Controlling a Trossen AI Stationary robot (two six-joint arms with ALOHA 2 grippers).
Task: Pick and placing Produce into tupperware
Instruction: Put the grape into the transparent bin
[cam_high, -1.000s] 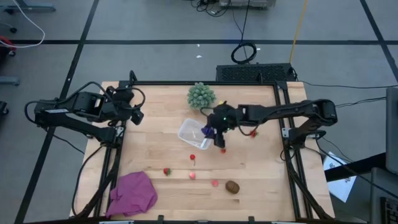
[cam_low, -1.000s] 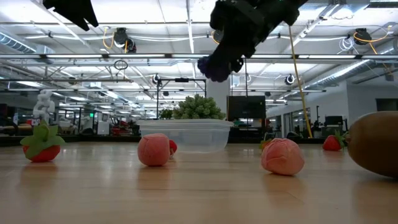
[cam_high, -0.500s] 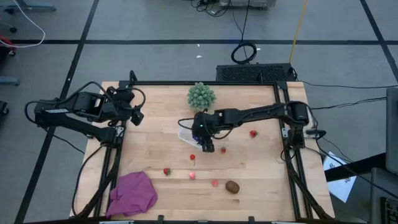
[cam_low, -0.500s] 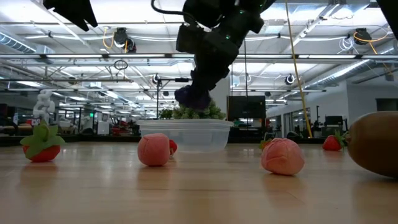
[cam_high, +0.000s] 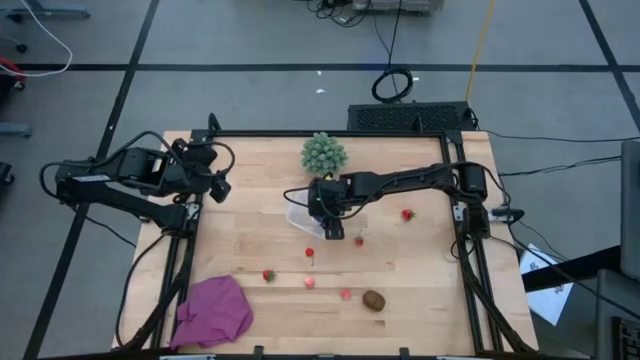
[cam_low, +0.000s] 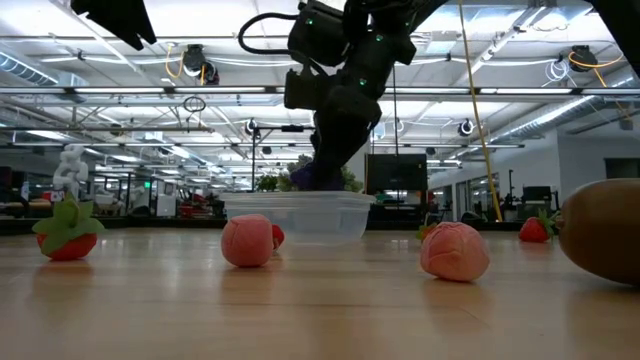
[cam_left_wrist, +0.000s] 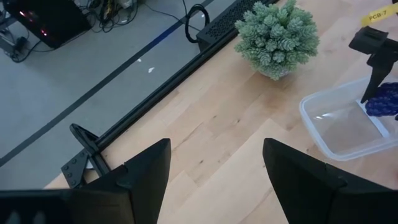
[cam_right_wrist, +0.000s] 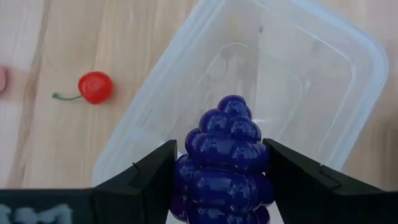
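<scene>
My right gripper (cam_high: 323, 211) hangs over the clear tupperware (cam_high: 303, 217), shut on a purple grape bunch (cam_right_wrist: 222, 155). In the low view the bunch (cam_low: 318, 177) hangs just above the tupperware's rim (cam_low: 297, 198). More produce lies on the wood: a cherry (cam_right_wrist: 94, 87), three strawberries (cam_high: 268, 275) (cam_high: 407, 214), two pink pieces (cam_high: 310, 282) (cam_high: 346, 294) and a brown oval piece (cam_high: 374, 299). My left gripper (cam_high: 219, 187) waits open at the table's left edge, raised and holding nothing. My right gripper pinches the grape bunch by its two wide sides (cam_right_wrist: 186, 163) between the two fingers. The narrow tip (cam_right_wrist: 234, 104) sticks out past the fingertips. The fingers slant down from the table's right. The bunch is lifted clear over the tupperware's inside.
A pale-green spiky ball (cam_high: 324, 154) stands just behind the tupperware. A magenta cloth (cam_high: 213, 310) lies at the near left corner. A black frame (cam_high: 330, 134) runs around the table. Bare wood lies between the tupperware and the left arm.
My right gripper has carried the grape bunch toward the table's left and down, from right of the tupperware to over its inside, and has tipped more steeply downward. Most of the move came early; it has nearly stopped.
</scene>
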